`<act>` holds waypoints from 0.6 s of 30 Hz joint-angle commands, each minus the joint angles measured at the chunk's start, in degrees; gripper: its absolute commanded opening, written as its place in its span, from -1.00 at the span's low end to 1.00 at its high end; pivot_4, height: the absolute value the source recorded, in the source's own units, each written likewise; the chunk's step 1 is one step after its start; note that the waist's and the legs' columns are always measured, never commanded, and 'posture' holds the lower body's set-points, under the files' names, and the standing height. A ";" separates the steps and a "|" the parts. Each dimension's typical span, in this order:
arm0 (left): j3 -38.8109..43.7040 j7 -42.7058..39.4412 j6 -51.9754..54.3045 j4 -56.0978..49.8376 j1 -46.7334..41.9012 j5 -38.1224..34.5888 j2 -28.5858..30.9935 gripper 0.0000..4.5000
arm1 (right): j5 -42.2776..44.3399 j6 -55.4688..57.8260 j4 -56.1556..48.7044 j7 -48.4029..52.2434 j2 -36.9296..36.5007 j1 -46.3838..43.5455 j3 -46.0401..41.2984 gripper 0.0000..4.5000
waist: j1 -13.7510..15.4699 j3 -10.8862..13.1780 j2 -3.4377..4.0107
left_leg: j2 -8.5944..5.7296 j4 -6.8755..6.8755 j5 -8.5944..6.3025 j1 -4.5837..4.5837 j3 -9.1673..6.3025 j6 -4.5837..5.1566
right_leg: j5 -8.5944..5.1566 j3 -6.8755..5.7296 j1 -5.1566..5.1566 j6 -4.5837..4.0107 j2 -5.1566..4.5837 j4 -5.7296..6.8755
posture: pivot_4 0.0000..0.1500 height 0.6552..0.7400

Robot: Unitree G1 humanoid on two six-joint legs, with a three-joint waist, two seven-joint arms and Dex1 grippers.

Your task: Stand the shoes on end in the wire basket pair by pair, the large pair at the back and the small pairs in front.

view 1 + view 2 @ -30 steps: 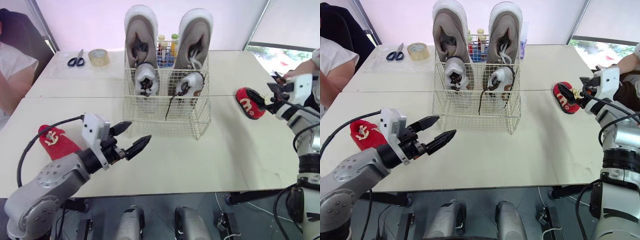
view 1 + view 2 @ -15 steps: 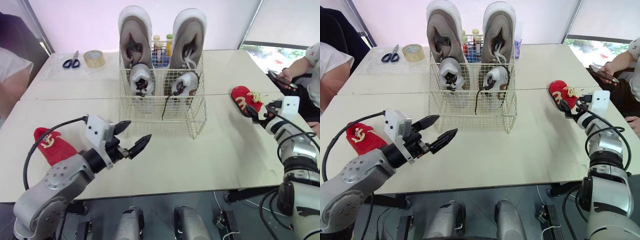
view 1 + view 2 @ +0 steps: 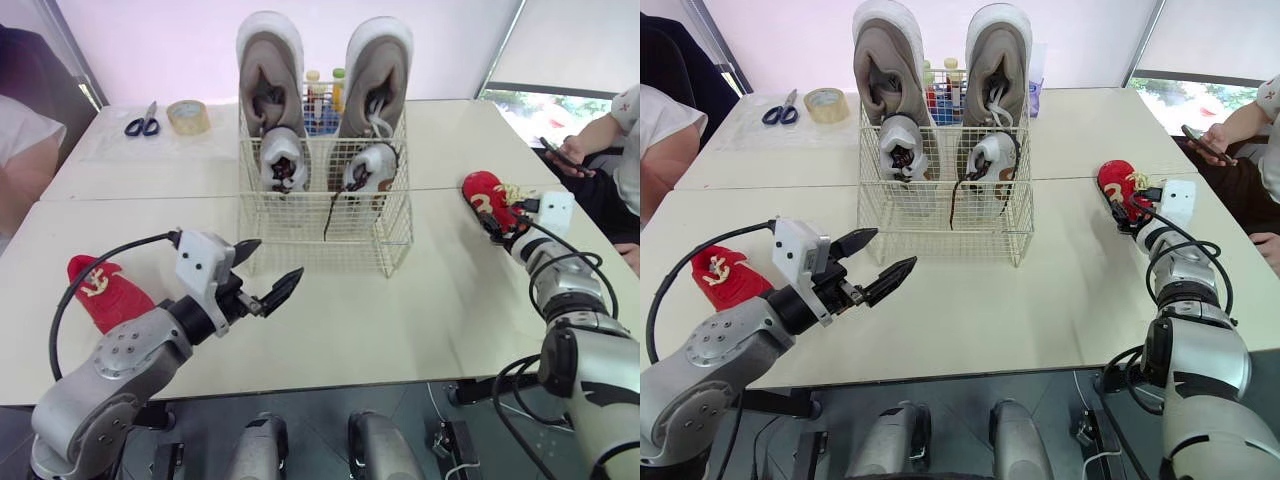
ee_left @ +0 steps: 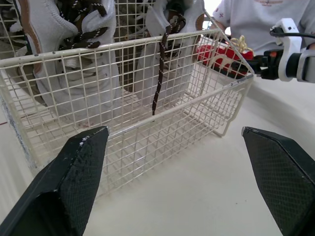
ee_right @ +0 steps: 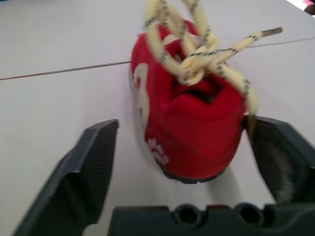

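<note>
The wire basket (image 3: 322, 240) stands mid-table. Two large grey shoes (image 3: 268, 70) (image 3: 377, 70) stand on end at its back, and two small white shoes (image 3: 283, 158) (image 3: 367, 165) stand in front of them. One red shoe (image 3: 105, 290) lies on the table at the left. My left gripper (image 3: 279, 258) hangs open and empty just in front of the basket's left corner. A second red shoe (image 3: 487, 195) with cream laces lies at the right. My right gripper (image 5: 184, 162) is open, one finger on each side of this shoe (image 5: 189, 123).
Scissors (image 3: 144, 122) and a tape roll (image 3: 187, 115) lie at the back left. Bottles (image 3: 322, 100) stand behind the basket. One person sits at the left edge (image 3: 20, 150), and another person's hand with a phone (image 3: 570, 150) is at the right.
The camera shifted after the earliest frame. My right gripper has moved in towards the right red shoe and now straddles it. The left gripper has barely moved.
</note>
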 commanded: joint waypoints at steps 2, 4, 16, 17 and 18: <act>1.60 1.16 -0.53 -2.67 0.08 -0.41 0.16 1.00 | -2.06 -1.34 0.60 0.07 0.67 -0.86 0.93 -0.22 | -0.14 0.00 0.00 | 0.00 0.00 0.00 0.00 0.01 0.00 | 0.00 0.01 0.00 0.00 0.00 0.00 | 1.00 1.00; 2.13 1.98 -0.25 -2.58 -0.24 -1.27 -0.15 1.00 | -2.28 -1.74 0.63 -0.28 0.75 -1.06 0.76 -0.67 | -0.10 0.00 0.00 | 0.00 0.00 0.00 0.00 0.00 0.00 | 0.00 0.01 0.00 0.00 0.01 0.01 | 1.00 1.00; 19.00 -0.32 1.32 8.99 -9.37 -20.45 7.51 1.00 | 0.66 -16.11 -7.38 3.62 -5.46 -16.54 -2.61 -0.67 | -0.16 0.31 0.52 | -0.01 -0.01 0.01 -0.05 0.02 0.00 | 0.04 0.05 -0.13 0.08 0.02 0.05 | 1.00 1.00; 19.77 -0.21 1.58 10.33 -10.50 -21.99 8.17 1.00 | 1.07 -16.60 -8.20 4.98 -5.52 -18.12 -2.59 -0.67 | -0.17 0.31 0.52 | 0.00 -0.07 0.00 -0.04 0.04 0.00 | 0.04 0.04 -0.15 0.09 0.04 0.05 | 1.00 1.00; 20.79 -0.22 2.14 12.63 -12.19 -24.15 9.19 1.00 | 1.97 -16.93 -10.30 7.84 -5.12 -20.23 -2.26 -0.67 | -0.16 0.30 0.51 | 0.01 -0.11 0.00 -0.04 0.03 0.00 | 0.01 0.04 -0.15 0.12 0.04 0.04 | 1.00 1.00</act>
